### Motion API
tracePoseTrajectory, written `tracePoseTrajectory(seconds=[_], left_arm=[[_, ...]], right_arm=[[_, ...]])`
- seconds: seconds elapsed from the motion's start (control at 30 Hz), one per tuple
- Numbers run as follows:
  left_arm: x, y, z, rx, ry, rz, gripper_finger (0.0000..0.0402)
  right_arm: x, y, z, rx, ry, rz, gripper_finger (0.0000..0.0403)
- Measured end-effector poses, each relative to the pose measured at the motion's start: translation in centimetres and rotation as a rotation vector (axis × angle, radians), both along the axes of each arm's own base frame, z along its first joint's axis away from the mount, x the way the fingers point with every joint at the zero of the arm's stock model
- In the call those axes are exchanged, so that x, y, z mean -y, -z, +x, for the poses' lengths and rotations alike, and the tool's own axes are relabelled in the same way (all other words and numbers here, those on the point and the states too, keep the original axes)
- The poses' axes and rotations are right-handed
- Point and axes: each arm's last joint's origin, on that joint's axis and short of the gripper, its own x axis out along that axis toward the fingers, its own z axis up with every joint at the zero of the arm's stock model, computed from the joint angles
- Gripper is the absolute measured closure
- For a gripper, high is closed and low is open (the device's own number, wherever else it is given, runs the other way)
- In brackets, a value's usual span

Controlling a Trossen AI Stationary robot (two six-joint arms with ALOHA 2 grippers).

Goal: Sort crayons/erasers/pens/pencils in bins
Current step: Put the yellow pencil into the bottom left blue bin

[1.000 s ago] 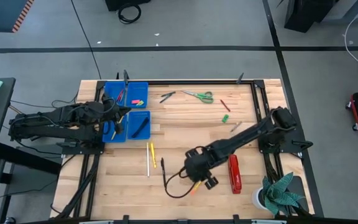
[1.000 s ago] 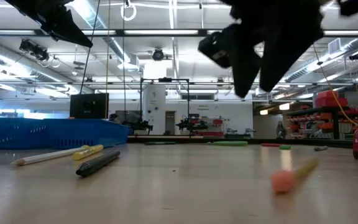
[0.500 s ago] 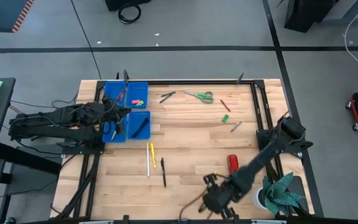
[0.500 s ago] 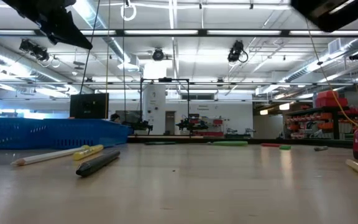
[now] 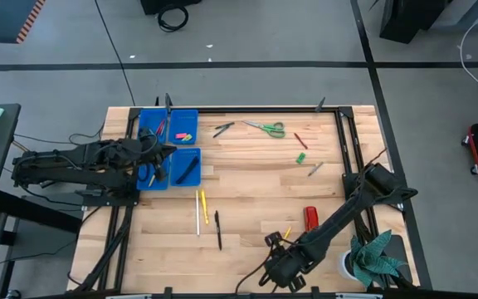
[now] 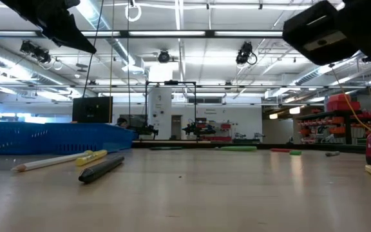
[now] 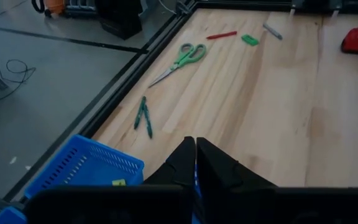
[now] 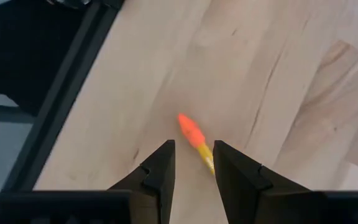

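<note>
- We see the right claw [image 5: 282,267] low at the counter's [image 5: 256,191] near edge, a little right of the middle, its fingers [image 8: 159,168] parted and empty.
- The pencil [image 8: 196,140] lies on the wood just ahead of that claw, orange eraser end pointing away and the yellow shaft running back between the two fingers, a little askew to the right finger.
- In the high view the pencil [image 5: 285,233] shows as a short yellow stroke beside the right arm, next to the stapler [image 5: 311,218].
- We judge the claw is nearly lined up with the long axis, not across it; closing would want hardly any turn of the wrist.
- The left claw [image 5: 158,159] sits clenched over the bins [image 5: 169,137] at the far left, well apart from this pencil, so the right arm is the nearer.
- Since half a second ago, the right arm has stayed close to the edge; a second ago it was nearer the counter's middle.
</note>
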Motion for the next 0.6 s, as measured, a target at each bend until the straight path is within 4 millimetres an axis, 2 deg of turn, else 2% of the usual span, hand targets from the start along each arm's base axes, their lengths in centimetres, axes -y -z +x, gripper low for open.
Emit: tracePoseTrajectory(seconds=[0.3, 0.6], left_arm=[[0.0, 0.0, 0.0, 0.004, -0.002, -0.004, 0.0387], [0.0, 0.0, 0.0, 0.005, -0.003, -0.006, 0.0375]], right_arm=[[-0.3, 0.4, -0.1, -0.012, 0.004, 0.010, 0.0288], [-0.6, 2.5, 0.3, -0.042, -0.032, -0.010, 0.0288]])
